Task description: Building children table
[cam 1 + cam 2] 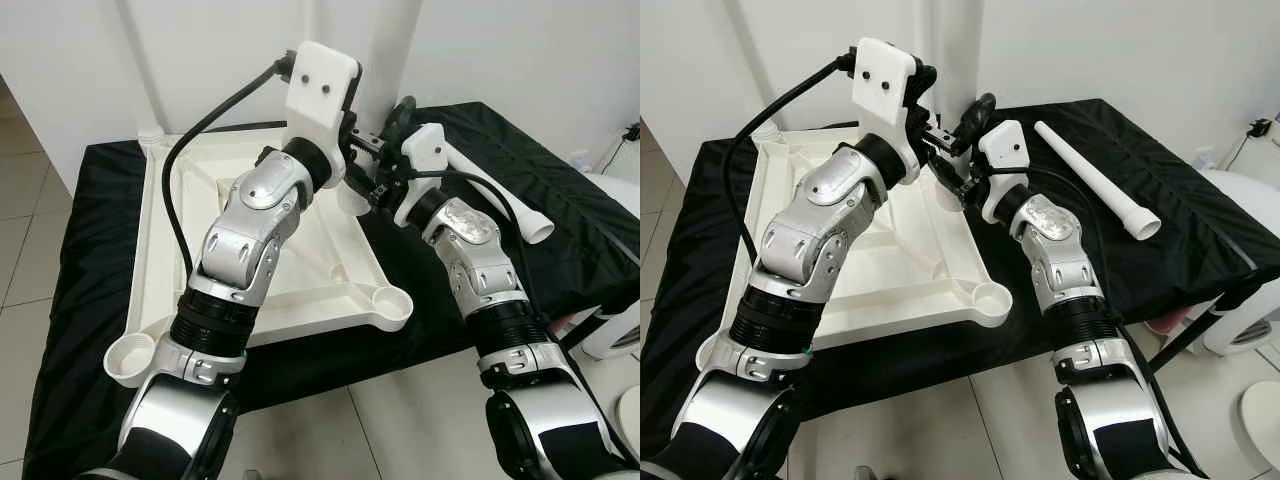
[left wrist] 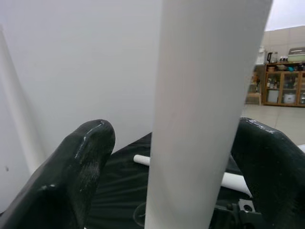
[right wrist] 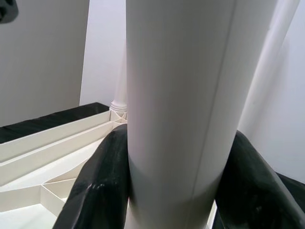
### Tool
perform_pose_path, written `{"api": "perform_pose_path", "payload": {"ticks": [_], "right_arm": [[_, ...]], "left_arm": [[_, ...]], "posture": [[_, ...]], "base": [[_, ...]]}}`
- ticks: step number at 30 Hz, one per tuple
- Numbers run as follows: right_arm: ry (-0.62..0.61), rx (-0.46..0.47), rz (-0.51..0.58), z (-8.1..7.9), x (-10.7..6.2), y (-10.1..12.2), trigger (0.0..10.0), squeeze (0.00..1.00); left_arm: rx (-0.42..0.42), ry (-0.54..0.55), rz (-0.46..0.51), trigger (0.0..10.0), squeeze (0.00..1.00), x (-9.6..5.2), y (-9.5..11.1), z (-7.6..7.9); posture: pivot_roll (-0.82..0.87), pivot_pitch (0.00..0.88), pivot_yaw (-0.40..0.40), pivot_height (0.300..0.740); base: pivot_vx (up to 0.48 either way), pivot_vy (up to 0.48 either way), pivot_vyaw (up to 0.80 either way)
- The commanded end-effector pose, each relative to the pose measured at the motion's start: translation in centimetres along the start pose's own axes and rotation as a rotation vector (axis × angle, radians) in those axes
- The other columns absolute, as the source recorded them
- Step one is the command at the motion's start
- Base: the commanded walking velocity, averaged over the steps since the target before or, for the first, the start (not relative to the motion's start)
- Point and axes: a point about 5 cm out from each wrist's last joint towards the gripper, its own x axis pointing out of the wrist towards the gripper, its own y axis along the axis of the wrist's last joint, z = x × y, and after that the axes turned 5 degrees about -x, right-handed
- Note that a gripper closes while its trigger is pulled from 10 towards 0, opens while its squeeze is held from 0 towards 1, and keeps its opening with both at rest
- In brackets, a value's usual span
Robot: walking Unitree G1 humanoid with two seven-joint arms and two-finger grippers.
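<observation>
Home interior — pale tiled floor (image 1: 20, 250), plain white walls (image 1: 1160, 50); wooden glass-front cabinet (image 2: 281, 88) with kitchenware beyond — black-draped surface (image 1: 1200, 230).

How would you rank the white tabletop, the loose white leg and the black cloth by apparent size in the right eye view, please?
1. Black cloth: covers the most area.
2. White tabletop: lies upside down on the cloth.
3. Loose white leg: a thin tapered tube lying on the cloth.
The arms hide part of the tabletop, but the order stays clear.
</observation>
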Motion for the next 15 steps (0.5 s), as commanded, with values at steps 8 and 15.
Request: {"api": "perform_pose_path", "payload": {"ticks": [8, 15], "right_arm": [[-0.037, -0.007, 0.037, 0.57, 0.12, 0.53, 10.0, 0.0], [-0.055, -0.008, 0.041, 0.9, -0.02, 0.56, 10.0, 0.0]], "left_arm": [[-0.05, -0.109, 0.008, 10.0, 0.94, -0.43, 0.71, 0.71], [-0.088, -0.178, 0.015, 10.0, 0.0, -0.9, 1.03, 1.16]], "posture": [[-0.02, 0.043, -0.004, 0.74], [-0.02, 0.044, -0.003, 0.74]], "base": [[0.0, 0.0, 0.0], [0.0, 0.0, 0.0]]}}
